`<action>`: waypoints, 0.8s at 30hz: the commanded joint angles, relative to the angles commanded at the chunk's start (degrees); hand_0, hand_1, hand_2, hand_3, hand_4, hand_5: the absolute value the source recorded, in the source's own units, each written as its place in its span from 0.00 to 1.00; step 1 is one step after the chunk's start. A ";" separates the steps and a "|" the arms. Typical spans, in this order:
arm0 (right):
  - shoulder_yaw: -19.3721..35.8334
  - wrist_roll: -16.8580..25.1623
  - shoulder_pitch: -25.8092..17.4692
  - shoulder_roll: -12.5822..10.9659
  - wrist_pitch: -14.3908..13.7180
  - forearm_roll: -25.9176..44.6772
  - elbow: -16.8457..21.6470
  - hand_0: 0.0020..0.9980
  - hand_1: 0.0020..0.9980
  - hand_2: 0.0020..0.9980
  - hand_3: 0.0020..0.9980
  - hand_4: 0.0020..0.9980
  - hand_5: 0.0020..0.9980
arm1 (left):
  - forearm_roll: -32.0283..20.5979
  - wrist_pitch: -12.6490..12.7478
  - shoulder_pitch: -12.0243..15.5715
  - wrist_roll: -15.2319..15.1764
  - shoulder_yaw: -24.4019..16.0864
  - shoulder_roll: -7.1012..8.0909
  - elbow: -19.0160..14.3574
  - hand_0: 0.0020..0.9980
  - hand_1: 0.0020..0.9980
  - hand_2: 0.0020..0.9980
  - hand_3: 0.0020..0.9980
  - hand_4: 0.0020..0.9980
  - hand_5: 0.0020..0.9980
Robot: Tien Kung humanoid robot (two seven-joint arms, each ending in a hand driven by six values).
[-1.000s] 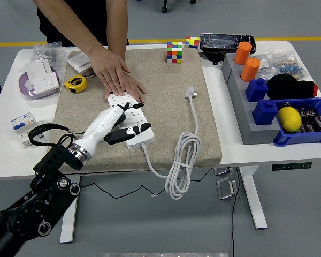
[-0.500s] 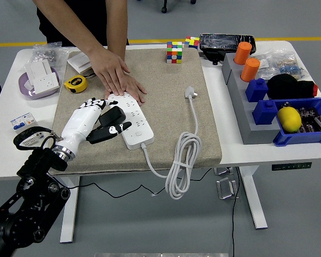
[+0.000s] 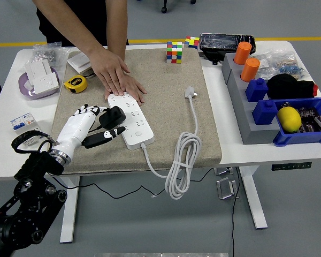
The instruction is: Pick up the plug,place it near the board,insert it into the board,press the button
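the board lay on the mat, my left hand just left of it, the plug to its right.

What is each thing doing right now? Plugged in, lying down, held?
black plug: at the power strip's left edge; plugged in or not, cannot tell.
power strip: flat on the mat, pressed down by a person's hand.
white plug: lying loose, unplugged.
white cable: coiled, drooping over the mat's near edge.
left hand: beside the black plug.

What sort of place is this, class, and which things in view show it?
Probably a robotics lab or test workshop: a height-adjustable white table, a blue plastic parts bin and a white power strip beside the robot's left hand.
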 joint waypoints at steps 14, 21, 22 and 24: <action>-0.15 -0.21 -0.05 -0.07 0.19 0.09 -0.05 0.83 0.78 0.76 0.76 1.00 1.00 | 0.00 -0.21 -2.95 -0.63 2.86 0.39 3.39 0.99 0.95 0.88 0.85 1.00 1.00; -0.23 -0.32 -0.01 -0.04 0.28 0.09 -0.07 0.83 0.78 0.76 0.76 1.00 1.00 | 0.00 -0.32 -3.89 -0.72 4.25 0.08 4.44 0.99 0.95 0.88 0.85 1.00 1.00; -0.23 -0.33 0.00 -0.04 0.28 0.08 -0.06 0.83 0.78 0.76 0.76 1.00 1.00 | 0.00 -0.31 -4.01 -0.74 4.50 0.04 4.59 0.99 0.95 0.88 0.85 1.00 1.00; -0.26 -0.36 0.02 -0.06 0.28 0.06 -0.05 0.83 0.78 0.76 0.76 1.00 1.00 | 0.00 -0.26 -4.22 -0.78 4.91 0.01 4.76 0.99 0.95 0.88 0.85 1.00 1.00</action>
